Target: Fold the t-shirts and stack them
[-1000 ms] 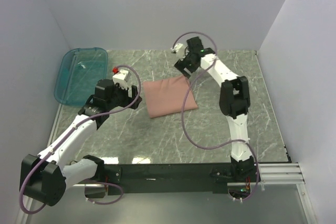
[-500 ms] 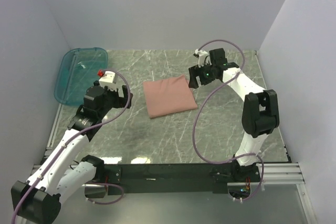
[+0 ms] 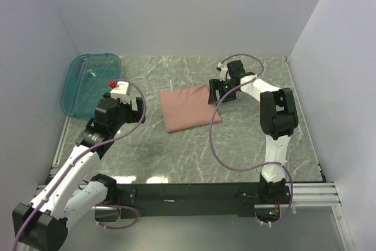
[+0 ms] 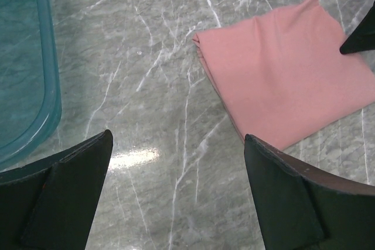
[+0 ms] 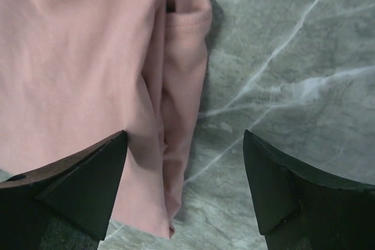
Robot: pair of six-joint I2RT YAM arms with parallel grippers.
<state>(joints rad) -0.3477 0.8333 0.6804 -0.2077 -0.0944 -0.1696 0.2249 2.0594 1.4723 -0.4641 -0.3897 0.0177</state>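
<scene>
Since the earlier picture, the left arm had drawn back from the left edge of the t-shirt (image 3: 189,109), and the right arm had swung out to the right and come back to the cloth's right side. The t-shirt lay folded into a compact rectangle near the middle of the marble table (image 3: 247,145), alone, with no second garment under or beside it. Its long axis seemed to run roughly left to right, a little turned.

The right gripper (image 3: 217,91) was clearly the nearer one. It hung over the far right corner of the t-shirt with its jaws wide apart and nothing in their grip. The left gripper (image 3: 136,110) was also fully spread and empty, standing between the teal bin (image 3: 88,80) and the t-shirt, apart from both. For the left gripper the cloth lay ahead and to the right.

The right wrist view showed what the overhead view could not: the layered folded edge (image 5: 181,86) ran between the two fingers, one finger over pink cloth, the other over bare marble. Whether the fingers touched the cloth, I could not tell. The left wrist view showed the whole left edge of the fold and the bin's rim (image 4: 51,98).
</scene>
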